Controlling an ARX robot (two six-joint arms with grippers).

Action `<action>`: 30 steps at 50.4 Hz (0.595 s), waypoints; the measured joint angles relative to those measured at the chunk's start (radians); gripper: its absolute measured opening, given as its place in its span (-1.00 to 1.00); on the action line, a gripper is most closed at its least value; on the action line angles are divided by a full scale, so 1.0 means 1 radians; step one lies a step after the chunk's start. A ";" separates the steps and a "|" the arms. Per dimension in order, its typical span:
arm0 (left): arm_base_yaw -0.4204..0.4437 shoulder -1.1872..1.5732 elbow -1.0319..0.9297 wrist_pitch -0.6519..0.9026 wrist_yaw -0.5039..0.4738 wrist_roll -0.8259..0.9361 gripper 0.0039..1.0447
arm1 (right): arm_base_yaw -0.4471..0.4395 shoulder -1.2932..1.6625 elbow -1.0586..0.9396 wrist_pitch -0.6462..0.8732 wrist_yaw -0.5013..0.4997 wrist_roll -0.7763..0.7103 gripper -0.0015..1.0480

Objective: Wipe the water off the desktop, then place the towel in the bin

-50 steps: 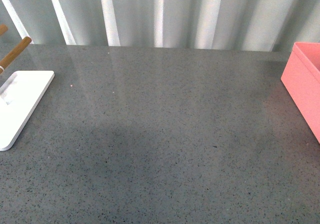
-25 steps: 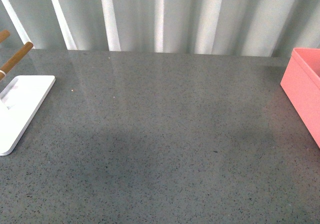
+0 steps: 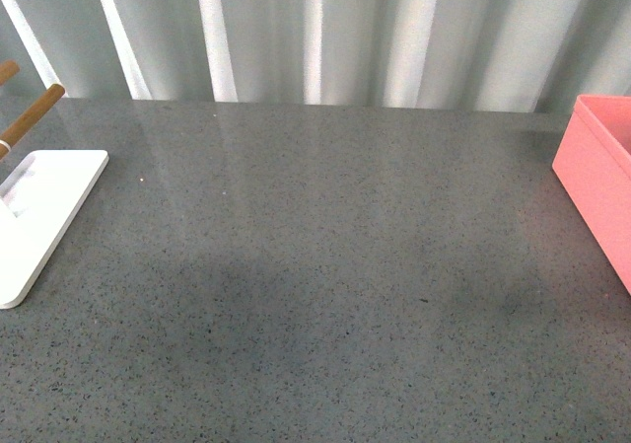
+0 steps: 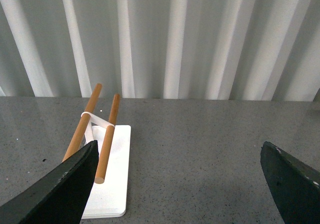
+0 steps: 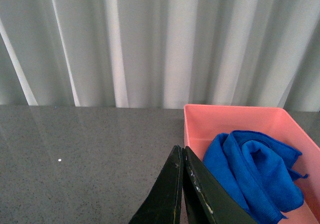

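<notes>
1. While the towel (image 5: 255,171) lies bunched inside the bin (image 5: 232,115), I judge both steps of the task finished.
2. I see no water on the desktop (image 3: 315,265) beside the bin.
3. My right gripper (image 5: 182,194) hangs on the desktop side of the bin, fingers pressed together, grasping nothing.
4. My left gripper (image 4: 180,184) is spread wide, well apart from the bin, near the white stand (image 4: 112,184).
5. Next I would only pull both arms clear.
</notes>
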 joint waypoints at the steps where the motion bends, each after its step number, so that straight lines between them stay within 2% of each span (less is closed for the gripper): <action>1: 0.000 0.000 0.000 0.000 0.000 0.000 0.87 | 0.000 -0.005 -0.001 -0.003 0.000 0.000 -0.94; 9: 0.000 0.000 0.000 0.000 0.000 0.000 0.87 | 0.000 -0.046 -0.027 0.003 0.000 0.000 -0.94; 30: 0.000 0.000 0.000 0.000 0.000 0.000 0.87 | 0.000 -0.255 -0.027 -0.200 0.003 0.005 -0.94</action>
